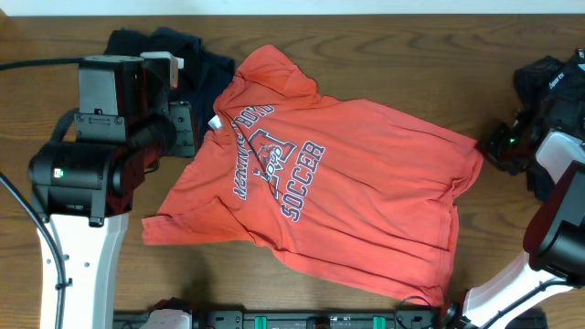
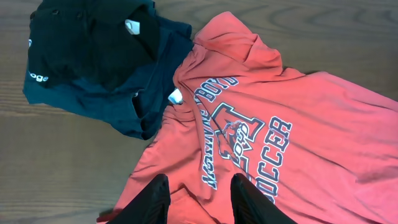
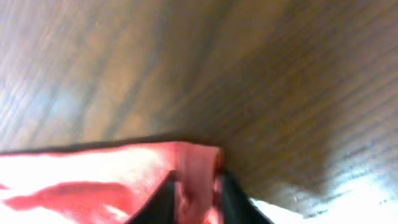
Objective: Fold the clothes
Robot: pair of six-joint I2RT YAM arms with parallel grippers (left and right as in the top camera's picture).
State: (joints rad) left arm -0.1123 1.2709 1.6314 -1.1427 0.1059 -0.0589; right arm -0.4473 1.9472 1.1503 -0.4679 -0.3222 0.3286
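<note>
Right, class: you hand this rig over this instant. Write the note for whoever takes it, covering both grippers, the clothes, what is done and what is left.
Left gripper: jaws open above the shirt by its lettering, holding nothing.
Right gripper: jaws pinched on an edge of the shirt.
Shirt: spread print-up on the table, wrinkled.
Dark clothes: heaped against the shirt's collar end.
Done: the shirt is laid out, but nothing is folded yet.
Left: fold the shirt, then the dark clothes.

orange-red t-shirt (image 1: 366, 192) lies spread, wrinkled, beside heaped dark garments (image 1: 206, 64).
</note>
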